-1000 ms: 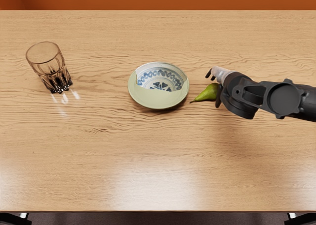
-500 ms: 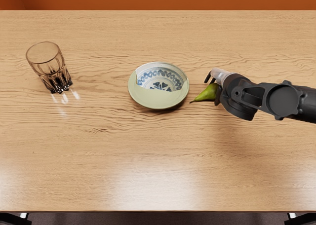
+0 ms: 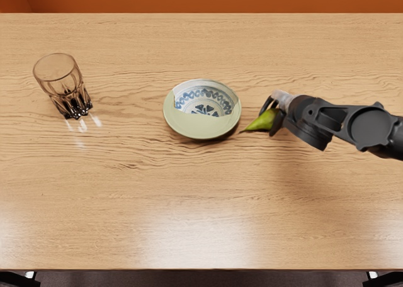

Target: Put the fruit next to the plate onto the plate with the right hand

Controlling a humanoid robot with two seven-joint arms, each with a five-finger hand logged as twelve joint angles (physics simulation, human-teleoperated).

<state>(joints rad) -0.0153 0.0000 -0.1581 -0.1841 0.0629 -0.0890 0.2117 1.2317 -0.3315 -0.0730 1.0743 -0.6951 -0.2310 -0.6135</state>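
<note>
"Head view, please: where is the pear [image 3: 261,121]?"

"Just to the right of the plate [image 3: 171,114], over the wooden table [image 3: 189,205]. Its thin stem end points left and slightly down toward the plate's rim, near it but apart. The pear is not on the plate."

"And the right hand [image 3: 275,112]?"

"Its dark arm [image 3: 352,124] comes in from the right edge. The fingers [image 3: 270,102] curl around the pear's wide end, 1 showing above the fruit and 1 below, so the hand is clamped on it."

"Lifted or resting?"

"I cannot tell whether the pear touches the wood."

"Anything else on the table?"

"1 clear glass [image 3: 62,84] stands upright far to the left, well apart from the plate. The plate has a pale green rim and a blue pattern inside."
</note>
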